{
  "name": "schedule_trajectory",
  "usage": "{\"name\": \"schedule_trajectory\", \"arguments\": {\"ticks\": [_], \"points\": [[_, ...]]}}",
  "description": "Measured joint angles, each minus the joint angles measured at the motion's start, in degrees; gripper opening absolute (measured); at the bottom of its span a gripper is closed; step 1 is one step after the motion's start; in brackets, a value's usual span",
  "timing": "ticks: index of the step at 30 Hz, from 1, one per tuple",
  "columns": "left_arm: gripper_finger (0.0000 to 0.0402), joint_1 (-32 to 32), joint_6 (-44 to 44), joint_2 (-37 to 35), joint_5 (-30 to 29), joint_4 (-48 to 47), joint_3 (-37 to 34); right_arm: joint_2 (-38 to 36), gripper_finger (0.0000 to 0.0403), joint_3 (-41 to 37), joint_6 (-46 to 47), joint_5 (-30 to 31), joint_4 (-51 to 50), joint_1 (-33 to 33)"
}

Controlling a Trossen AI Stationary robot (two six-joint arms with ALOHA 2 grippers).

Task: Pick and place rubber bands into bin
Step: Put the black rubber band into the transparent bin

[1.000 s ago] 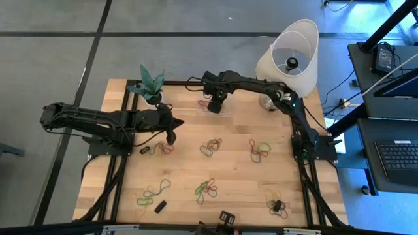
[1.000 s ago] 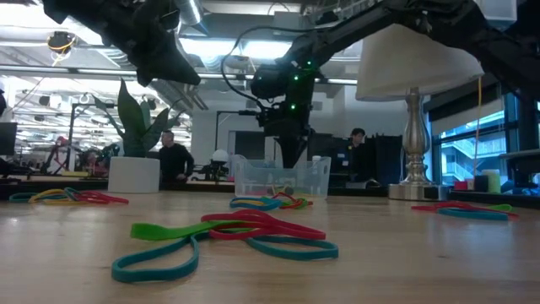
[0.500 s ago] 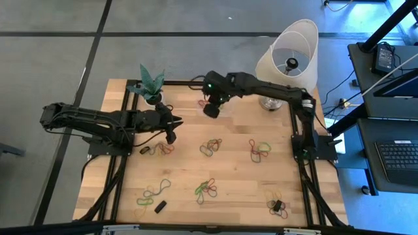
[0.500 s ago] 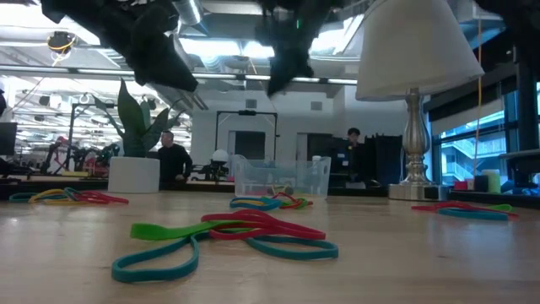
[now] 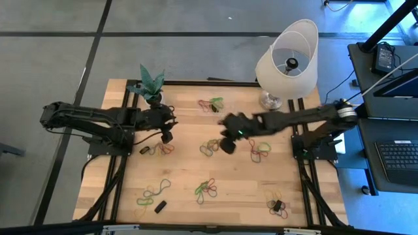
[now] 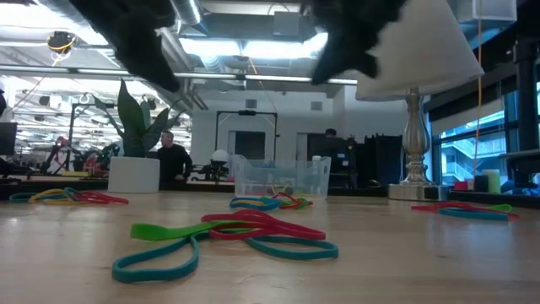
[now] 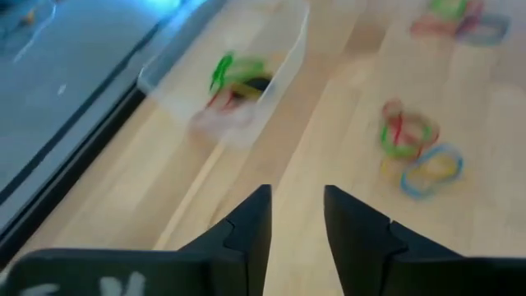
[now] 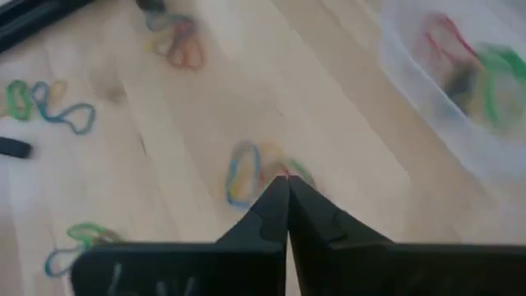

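The bin (image 5: pixel 210 104), a clear low tub, stands on the table's far middle with several rubber bands (image 7: pixel 234 78) inside. More rubber bands lie in loose clusters on the wood: left (image 5: pixel 157 149), middle (image 5: pixel 210 147), right (image 5: pixel 259 150) and along the near side (image 5: pixel 206 189). My right gripper (image 8: pixel 286 193) is shut with nothing in it and hangs above the table just right of the middle cluster (image 8: pixel 255 174). My left gripper (image 7: pixel 296 222) is open with nothing between its fingers. It is in the air above the left cluster, pointing toward the bin.
A white lamp (image 5: pixel 287 55) stands at the far right and a potted plant (image 5: pixel 151 85) at the far left. A small black block (image 5: pixel 160 206) lies near the front edge. Bare wood lies between the clusters. People show in the room beyond (image 6: pixel 173 160).
My right arm has swung from above the bin toward the table's near side and now reaches in from the right, with its gripper beside the middle cluster. The rubber bands it hung over stay in the bin. My left arm has moved only a little, and its gripper has begun to open.
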Motion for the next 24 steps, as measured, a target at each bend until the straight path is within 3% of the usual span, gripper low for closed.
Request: {"name": "schedule_trajectory", "arguments": {"ticks": [3, 11, 19, 24], "points": [[0.0100, 0.00, -3.76, 1.16, 0.01, -9.53, 4.76, -6.41, 0.0008, -7.51, 4.73, 4.35, 0.09, 3.83], [0.0097, -0.08, -10.95, 6.74, 3.43, -28.78, 13.20, -21.22, 0.0007, -25.26, 7.91, 4.90, 4.18, 12.11], [0.0097, -0.11, -26.01, 13.69, 13.34, -43.33, 14.16, -30.96, 0.0009, -38.96, 11.23, 4.86, 13.67, 14.38], [0.0097, -0.88, -30.13, 17.85, 16.72, -46.14, 14.16, -34.38, 0.0009, -42.90, 10.15, 4.62, 17.20, 14.38]]}}
